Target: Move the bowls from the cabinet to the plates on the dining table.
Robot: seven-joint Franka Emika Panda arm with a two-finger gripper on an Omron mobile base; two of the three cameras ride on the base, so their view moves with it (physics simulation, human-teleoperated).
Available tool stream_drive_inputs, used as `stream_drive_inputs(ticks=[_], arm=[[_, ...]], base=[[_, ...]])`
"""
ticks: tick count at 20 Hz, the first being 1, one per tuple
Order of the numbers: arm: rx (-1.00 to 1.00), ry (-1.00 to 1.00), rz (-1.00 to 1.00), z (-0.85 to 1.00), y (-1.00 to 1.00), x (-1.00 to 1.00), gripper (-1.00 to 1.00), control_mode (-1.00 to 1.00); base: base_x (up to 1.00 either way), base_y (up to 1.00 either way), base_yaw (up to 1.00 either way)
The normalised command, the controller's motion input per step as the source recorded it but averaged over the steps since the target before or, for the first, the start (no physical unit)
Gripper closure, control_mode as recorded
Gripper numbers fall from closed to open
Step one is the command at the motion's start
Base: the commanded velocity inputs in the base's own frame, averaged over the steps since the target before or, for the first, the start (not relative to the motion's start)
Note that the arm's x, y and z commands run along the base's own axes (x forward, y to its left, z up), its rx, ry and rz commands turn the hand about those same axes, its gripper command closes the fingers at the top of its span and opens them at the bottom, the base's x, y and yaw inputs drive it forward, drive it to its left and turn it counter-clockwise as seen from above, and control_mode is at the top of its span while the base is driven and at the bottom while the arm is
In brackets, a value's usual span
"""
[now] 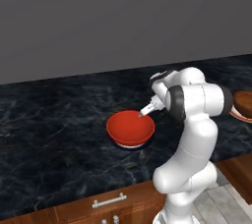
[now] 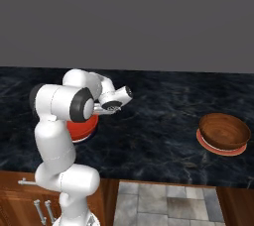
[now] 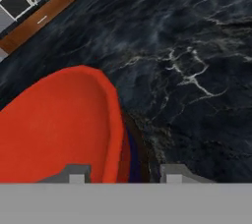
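Two bowls: both sit on plates on the black marble tabletop (image 1: 59, 120), well apart.
Red bowl (image 1: 130, 128): rests on the dark navy plate (image 1: 132, 145).
Brown bowl (image 2: 224, 131): rests on the orange-red-rimmed plate (image 2: 221, 149).
Jaws (image 3: 120, 176): parted, one fingertip on each side of the red bowl's rim, not clamping it.

The black, white-veined surface (image 1: 59, 120) carries a dark navy plate (image 1: 129, 145) with the red bowl (image 1: 130, 127) on it and, well apart, an orange-rimmed plate (image 2: 222, 149) under the brown bowl (image 2: 224, 131).
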Motion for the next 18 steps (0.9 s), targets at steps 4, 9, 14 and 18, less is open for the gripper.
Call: stream_drive_inputs(ticks=[4, 9, 14, 18], arm=[[0.0, 0.0, 0.04, 0.51, 0.01, -0.05, -1.0, -1.0], [0.0, 0.01, 0.02, 0.61, -0.02, -0.02, -1.0, -1.0], [0.0, 0.0, 0.0, 0.6, -0.03, 0.0, -1.0, -1.0], [0.0, 0.02, 0.01, 0.57, 0.0, -0.01, -1.0, -1.0]], base=[[0.0, 0.0, 0.0], [0.0, 0.0, 0.0], [0.0, 0.0, 0.0], [0.0, 0.0, 0.0]])
